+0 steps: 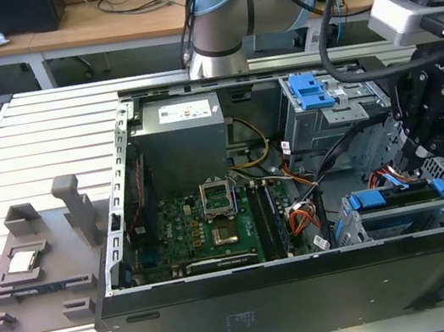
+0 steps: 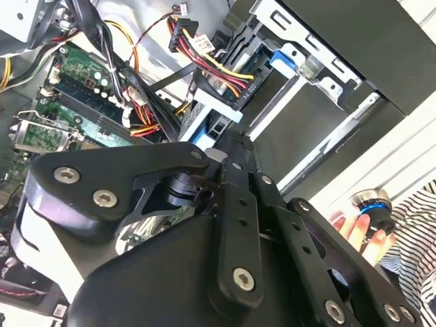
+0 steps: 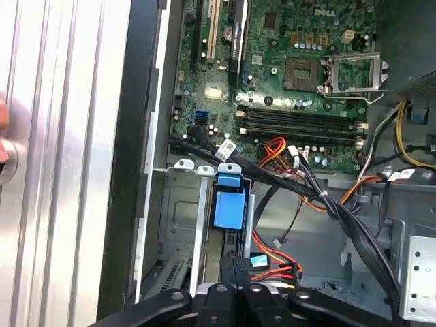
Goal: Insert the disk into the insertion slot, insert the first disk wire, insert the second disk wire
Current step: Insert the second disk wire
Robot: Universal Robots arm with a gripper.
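The arm is reaching over the open computer case lying on the slatted counter, and its black hand is hanging low at the case's corner on the exterior view's right, directly above the slot. The disk is sitting inside that slot, its blue carrier showing along the top edge, with the slot's perforated wall beside it. In the first wrist view the disk's blue tab is lying in the bay, and the hand is coming down onto a black connector at the disk's end, where red and orange wires are bunching; the fingers look pressed close together around that connector, though I cannot tell for sure whether they are pinching it. In the second wrist view the hand's black linkage is pointing toward the blue carrier, with a bundle of red, yellow and black wires running just past it. The motherboard is lying in the middle of the case, and a second grey cage with a blue latch is standing behind the slot. A person's hand is holding a round blue-ringed knob beyond the case. A grey fixture is resting on the counter at the exterior view's left.
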